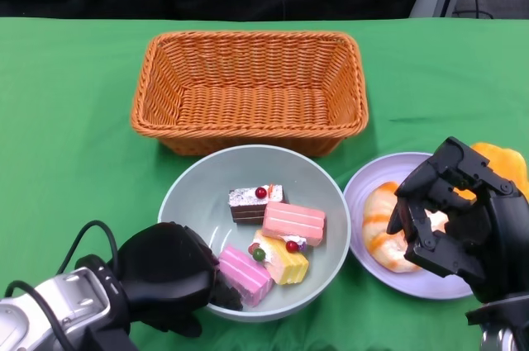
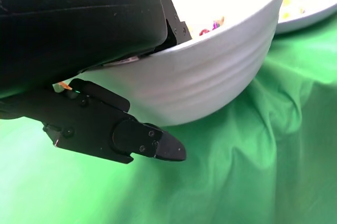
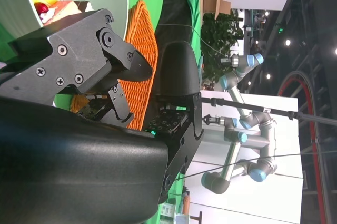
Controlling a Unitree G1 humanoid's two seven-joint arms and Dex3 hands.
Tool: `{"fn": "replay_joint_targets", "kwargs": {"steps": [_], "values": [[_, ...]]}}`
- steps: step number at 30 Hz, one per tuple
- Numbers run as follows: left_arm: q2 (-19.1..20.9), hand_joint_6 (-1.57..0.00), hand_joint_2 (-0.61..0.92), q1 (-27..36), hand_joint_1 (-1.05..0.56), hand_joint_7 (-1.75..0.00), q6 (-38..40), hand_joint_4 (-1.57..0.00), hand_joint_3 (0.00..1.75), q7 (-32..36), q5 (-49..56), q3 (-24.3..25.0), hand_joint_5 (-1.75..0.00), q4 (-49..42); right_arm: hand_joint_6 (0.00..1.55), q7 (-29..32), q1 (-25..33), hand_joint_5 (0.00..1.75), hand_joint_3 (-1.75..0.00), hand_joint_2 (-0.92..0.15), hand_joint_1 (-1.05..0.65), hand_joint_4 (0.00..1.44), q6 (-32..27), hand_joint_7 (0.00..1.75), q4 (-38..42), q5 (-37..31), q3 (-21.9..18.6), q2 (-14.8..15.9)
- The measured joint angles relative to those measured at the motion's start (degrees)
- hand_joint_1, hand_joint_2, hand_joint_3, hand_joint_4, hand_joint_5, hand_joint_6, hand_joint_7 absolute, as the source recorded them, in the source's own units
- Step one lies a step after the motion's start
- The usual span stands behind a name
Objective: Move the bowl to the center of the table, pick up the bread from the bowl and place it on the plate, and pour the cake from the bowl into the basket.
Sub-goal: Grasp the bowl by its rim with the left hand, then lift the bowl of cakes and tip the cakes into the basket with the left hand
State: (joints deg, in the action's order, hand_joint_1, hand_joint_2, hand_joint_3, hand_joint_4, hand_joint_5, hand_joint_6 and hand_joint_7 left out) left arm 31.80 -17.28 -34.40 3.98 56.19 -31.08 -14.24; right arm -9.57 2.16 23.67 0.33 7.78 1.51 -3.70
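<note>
Bowl [image 1: 192, 194]: pale, mid-surface, just at 6 o'clock of the wicker basket [image 1: 248, 91]; it holds cake slices [image 1: 273, 235] and no bread, so I'd judge the pouring step is next.
Left hand [image 1: 169, 277]: at the bowl's 7 o'clock rim; the left wrist view shows fingers [image 2: 145, 142] below the wall and the rest over the lip, so it looks to be closing on the rim, likely to lift and tip.
Left forearm: silver, coming in low from 8 o'clock.
Plate [image 1: 359, 190]: lilac, at 3 o'clock of the bowl, touching or nearly so, carrying the bread [image 1: 382, 223].
Right hand [image 1: 450, 211]: over the plate's 3 o'clock side, fingers curled and parted, holding nothing that I can see.
Surface [image 1: 66, 120]: green cloth.
</note>
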Motion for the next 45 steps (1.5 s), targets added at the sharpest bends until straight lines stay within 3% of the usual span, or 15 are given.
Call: {"fn": "replay_joint_targets", "kwargs": {"steps": [4,6,9,10,11,12,14,19,21,27,34,38,39,42,45], "values": [[-1.4,-1.23,0.88,-1.8,-0.25,-0.03,-2.4,-0.80,0.00,8.7,1.6,-1.1,-1.20,-5.8,0.68,0.0,0.1,1.68,-1.09,-0.62,0.00,0.82,0.1,1.48,0.0,0.0,0.1,-0.1],[-1.8,-1.25,0.88,-3.0,-0.24,-0.04,-3.6,-0.74,0.00,13.7,2.8,-2.1,-1.38,-9.3,0.68,0.0,0.2,1.68,-1.09,-0.61,0.00,0.82,0.2,1.47,-0.1,0.0,0.2,-0.1],[-2.8,-1.26,0.87,-4.6,-0.22,-0.06,-4.3,-0.69,0.00,19.8,4.6,-3.4,-1.50,-14.0,0.67,0.0,0.3,1.67,-1.09,-0.61,0.00,0.81,0.2,1.46,-0.3,-0.1,0.3,-0.1],[-3.1,-1.23,0.88,-5.1,-0.20,-0.16,-4.6,-0.65,0.00,21.8,4.9,-3.8,-1.59,-15.4,0.67,0.0,0.4,1.67,-1.09,-0.61,0.00,0.81,0.2,1.46,-0.4,-0.1,0.3,-0.1],[-3.4,-1.08,0.88,-5.6,-0.19,-0.46,-5.0,-0.63,0.00,23.8,5.1,-4.3,-1.63,-17.0,0.67,0.0,0.4,1.67,-1.08,-0.62,0.00,0.80,0.2,1.46,-0.5,-0.1,0.3,-0.1],[-3.6,-0.94,0.88,-6.1,-0.19,-0.74,-5.3,-0.63,0.00,25.5,5.2,-4.8,-1.64,-18.4,0.67,0.1,0.5,1.67,-1.08,-0.62,0.00,0.80,0.2,1.46,-0.5,-0.1,0.3,-0.2],[-3.9,-0.76,0.89,-7.0,-0.17,-1.11,-6.1,-0.63,0.00,28.5,5.7,-5.4,-1.65,-20.8,0.67,0.2,0.6,1.67,-1.08,-0.62,0.01,0.80,0.2,1.45,-0.5,-0.2,0.3,-0.2],[-6.2,-0.56,0.92,-9.3,-0.10,-1.59,-8.0,-0.65,0.07,40.5,6.8,-7.2,-1.72,-29.7,0.69,0.4,0.7,1.67,-1.08,-0.61,0.01,0.81,0.7,1.45,-0.5,-0.2,0.4,-0.3],[-6.4,-0.51,0.92,-10.1,-0.09,-1.70,-9.0,-0.67,0.09,43.0,6.9,-7.6,-1.74,-31.8,0.69,0.6,0.7,1.67,-1.09,-0.61,0.00,0.81,1.1,1.44,-0.5,-0.3,0.4,-0.3],[-6.3,-0.52,0.92,-11.6,-0.02,-1.75,-15.2,-0.72,0.12,47.6,6.6,-7.7,-1.75,-35.0,0.70,0.8,0.7,1.68,-1.11,-0.60,0.01,0.83,1.8,1.47,-0.2,-0.5,0.4,-0.4],[-5.0,-0.53,0.91,-11.6,-0.06,-1.74,-20.8,-0.70,0.20,50.6,6.7,-7.6,-1.75,-35.7,0.69,0.9,0.6,1.68,-1.13,-0.59,0.00,0.84,2.2,1.48,0.7,-0.6,0.4,-0.5],[-3.0,-0.55,0.65,-11.3,-0.06,-1.72,-22.3,-0.68,0.68,50.6,6.6,-7.1,-1.75,-32.9,0.68,1.0,0.5,1.67,-1.12,-0.60,0.01,0.83,2.2,1.47,0.9,-0.6,0.3,-0.6],[-2.4,-0.55,0.63,-11.2,-0.05,-1.71,-22.8,-0.68,0.72,50.5,6.6,-7.0,-1.75,-31.8,0.69,1.1,0.5,1.67,-1.12,-0.60,0.01,0.83,2.2,1.47,0.9,-0.6,0.3,-0.7],[-0.5,-0.56,0.58,-10.3,-0.07,-1.70,-24.1,-0.69,0.75,50.5,6.1,-6.2,-1.75,-28.8,0.68,1.3,0.2,1.67,-1.12,-0.60,0.01,0.82,2.4,1.47,1.4,-0.6,0.2,-0.9],[1.2,-0.58,0.61,-8.0,-0.08,-1.66,-25.1,-0.70,0.64,50.4,5.2,-4.8,-1.75,-25.3,0.67,1.2,0.1,1.68,-1.12,-0.60,0.01,0.82,2.5,1.49,1.9,-0.5,0.1,-0.9]]}}
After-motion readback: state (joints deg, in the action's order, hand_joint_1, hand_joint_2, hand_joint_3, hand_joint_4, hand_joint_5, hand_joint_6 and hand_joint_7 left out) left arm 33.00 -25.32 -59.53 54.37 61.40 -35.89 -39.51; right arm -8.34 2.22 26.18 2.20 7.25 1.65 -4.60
